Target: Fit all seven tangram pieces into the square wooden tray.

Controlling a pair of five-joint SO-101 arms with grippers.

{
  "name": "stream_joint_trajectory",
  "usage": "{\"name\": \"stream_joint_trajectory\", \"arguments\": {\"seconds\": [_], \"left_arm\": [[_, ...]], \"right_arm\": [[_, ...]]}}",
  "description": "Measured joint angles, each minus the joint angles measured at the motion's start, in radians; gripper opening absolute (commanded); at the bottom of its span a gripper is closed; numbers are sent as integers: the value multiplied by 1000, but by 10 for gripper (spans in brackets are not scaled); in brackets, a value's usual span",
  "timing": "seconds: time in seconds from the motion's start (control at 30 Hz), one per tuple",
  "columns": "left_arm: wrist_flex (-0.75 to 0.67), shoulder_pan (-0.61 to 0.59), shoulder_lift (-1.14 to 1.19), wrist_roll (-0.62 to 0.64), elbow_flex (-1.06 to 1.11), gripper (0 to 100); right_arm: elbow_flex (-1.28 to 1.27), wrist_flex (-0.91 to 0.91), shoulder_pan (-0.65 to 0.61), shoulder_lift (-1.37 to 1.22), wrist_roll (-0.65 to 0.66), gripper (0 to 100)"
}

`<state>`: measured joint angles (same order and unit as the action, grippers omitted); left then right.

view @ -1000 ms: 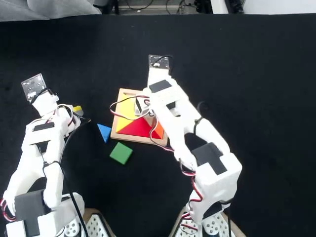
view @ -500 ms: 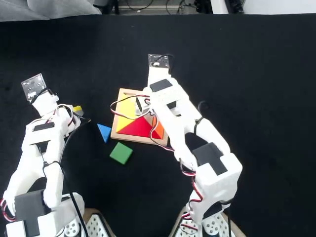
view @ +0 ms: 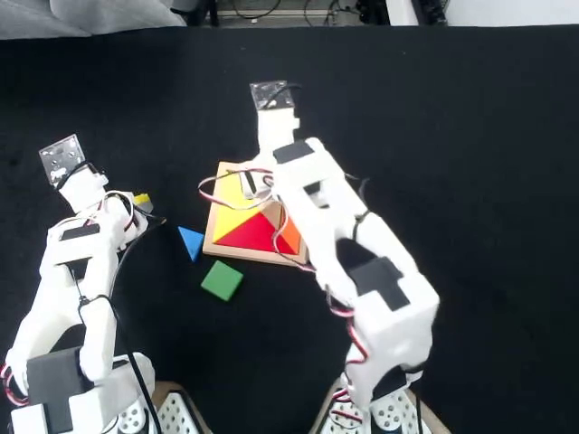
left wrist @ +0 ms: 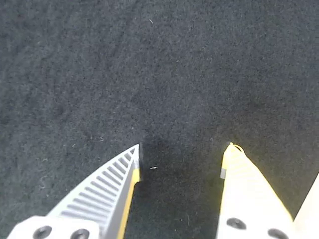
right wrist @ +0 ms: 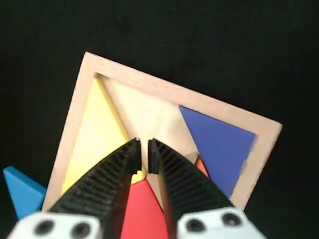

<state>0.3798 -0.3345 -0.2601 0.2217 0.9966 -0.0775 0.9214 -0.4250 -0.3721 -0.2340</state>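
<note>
Four pieces in tray [view: 240, 252], two loose beside it.
Square, pale wood, raised rim; lies mid-table on black cloth [view: 452, 136]; holds one yellow triangle [view: 230, 200], one red triangle [view: 253, 233], one blue triangle [right wrist: 219, 144], one orange bit [view: 290, 240]. Small blue triangle [view: 191, 242] and green square [view: 222, 280] just outside. Right gripper [right wrist: 143, 144] almost closed, gripping nothing, over bare wood; left gripper [left wrist: 184, 147] spread wide, empty, above cloth.

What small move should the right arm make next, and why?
Probably keep the right gripper closed over the tray and shift it slightly toward the back left, at the pieces in it: its jaws look shut and empty, bare wood shows in the tray, and the light blue triangle and the green square lie outside.
</note>
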Motion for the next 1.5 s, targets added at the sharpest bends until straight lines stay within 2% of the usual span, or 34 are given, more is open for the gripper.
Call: {"name": "stream_joint_trajectory", "arguments": {"seconds": [0.23,0.43,1.5], "left_arm": [[0,0,0,0,0,261],[0,0,0,0,0,261],[0,0,0,0,0,261]], "right_arm": [[227,195,0,-172,2,17],[262,273,0,-207,2,11],[313,304,0,-207,-21,11]]}}
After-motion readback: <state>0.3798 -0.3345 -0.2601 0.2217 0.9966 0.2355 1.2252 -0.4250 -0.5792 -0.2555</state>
